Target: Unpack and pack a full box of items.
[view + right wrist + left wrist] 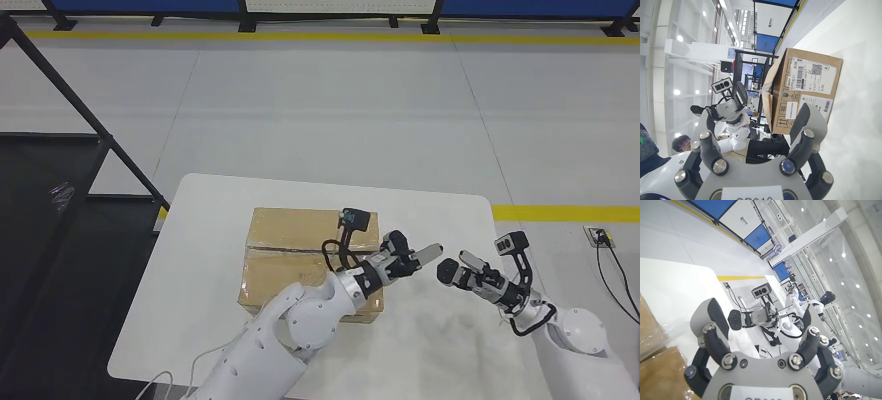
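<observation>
A brown cardboard box [295, 265] with its top flaps down lies in the middle of the white table [200, 310]. My left gripper [418, 250] hovers open just past the box's right side, holding nothing. My right gripper [455, 267] faces it from the right, a short gap away, also open and holding nothing. In the right wrist view the box [810, 83] shows shipping labels on its side, and its top seam stands slightly raised with torn tape. My right gripper [753, 121] is apart from the box there. In the left wrist view my left gripper [762, 317] looks at the other arm, with the box [657, 361] beside it.
A black metal frame [70, 110] and a dark surface stand off the table's left side. White tabletop lies bare in front of, behind and to the right of the box. A yellow floor line [565, 212] runs past the table's right edge.
</observation>
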{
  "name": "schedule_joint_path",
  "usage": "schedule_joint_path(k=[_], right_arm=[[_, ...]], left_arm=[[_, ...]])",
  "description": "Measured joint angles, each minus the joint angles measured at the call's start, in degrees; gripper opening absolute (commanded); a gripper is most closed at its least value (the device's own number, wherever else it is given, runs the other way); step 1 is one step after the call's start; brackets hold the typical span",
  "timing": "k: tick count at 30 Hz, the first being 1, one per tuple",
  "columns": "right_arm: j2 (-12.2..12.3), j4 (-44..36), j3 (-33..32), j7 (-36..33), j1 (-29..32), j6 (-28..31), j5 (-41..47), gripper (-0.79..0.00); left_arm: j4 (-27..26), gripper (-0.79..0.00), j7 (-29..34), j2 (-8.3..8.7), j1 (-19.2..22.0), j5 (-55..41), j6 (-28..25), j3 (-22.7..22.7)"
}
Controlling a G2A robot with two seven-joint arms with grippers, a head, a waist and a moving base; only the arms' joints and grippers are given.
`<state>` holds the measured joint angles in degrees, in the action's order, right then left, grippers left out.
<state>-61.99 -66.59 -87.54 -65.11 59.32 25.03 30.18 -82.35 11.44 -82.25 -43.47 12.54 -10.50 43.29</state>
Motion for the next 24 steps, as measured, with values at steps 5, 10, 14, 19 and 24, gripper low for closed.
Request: schedule_joint_path(k=[5, 10, 14, 19, 24], right_arm=[[0.1, -0.4, -0.2, 0.6, 0.2, 0.3, 0.7, 0.000], [0.2, -1.0, -0.4, 1.2, 0.1, 0.4, 2.2, 0.000], [0.2, -3.7, 0.4, 1.7, -1.1, -0.3, 1.7, 0.000], [-0.2, -7.4, 4.1, 2.8, -4.7, -3.2, -2.0, 0.000], [-1.1, -6.9, 9.9, 3.7, -11.3, -7.0, -4.6, 0.000]], left_arm=[[-4.5, 0.000, 2.0, 0.26, -1.8, 0.0, -0.4, 1.8], [-14.2, 0.000, 4.9, 1.78, -6.2, 0.2, -1.9, 7.3], [-24.7, 0.000, 7.6, 4.03, -12.4, -1.1, -1.9, 18.9], [-32.5, 0.000, 11.7, 6.39, -20.3, -5.7, -1.6, 36.8], [-33.7, 0.000, 15.7, 7.90, -29.0, -11.9, -3.2, 53.4]])
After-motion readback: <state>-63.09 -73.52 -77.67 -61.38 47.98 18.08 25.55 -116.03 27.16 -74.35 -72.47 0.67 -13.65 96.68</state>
